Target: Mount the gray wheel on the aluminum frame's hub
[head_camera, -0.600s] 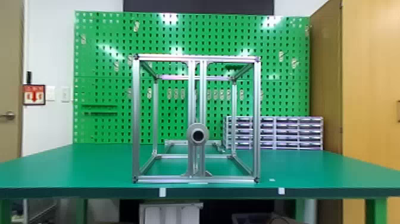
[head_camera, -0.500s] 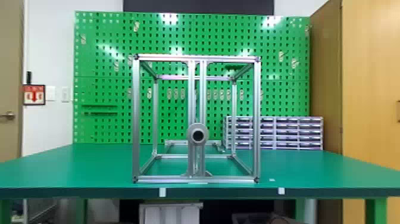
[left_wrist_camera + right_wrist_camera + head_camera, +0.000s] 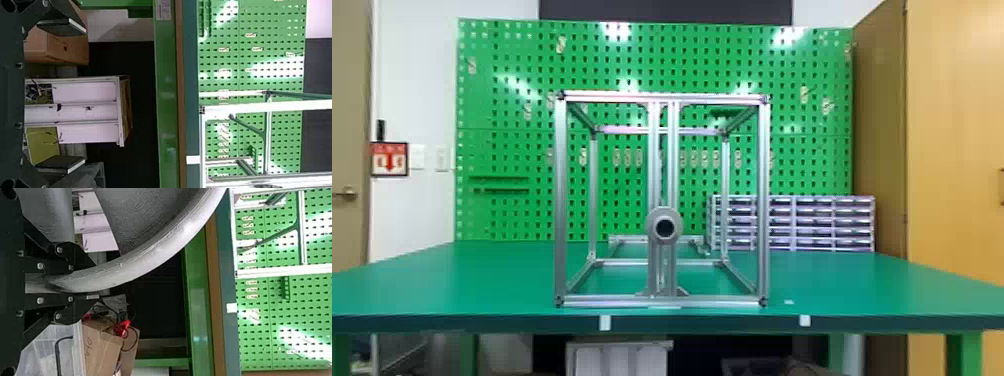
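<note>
The aluminum frame point(image 3: 561, 200) stands upright on the green table, its round gray hub point(image 3: 664, 226) with a dark center fixed to the middle uprights at the front. In the right wrist view my right gripper point(image 3: 84, 277) is shut on the rim of the gray wheel point(image 3: 156, 246), which curves away from between the fingers. My left gripper point(image 3: 74, 95) is open in the left wrist view, its two fingers wide apart with nothing between them. The frame's bars point(image 3: 235, 109) stand farther off beyond the table edge there.
The green table point(image 3: 457, 280) carries a drawer organizer point(image 3: 812, 222) behind the frame's right side. A green pegboard point(image 3: 507, 125) stands at the back, with a wooden cabinet point(image 3: 952, 140) on the right. Below the table are a cardboard box point(image 3: 102, 344) and a white shelf unit point(image 3: 86, 94).
</note>
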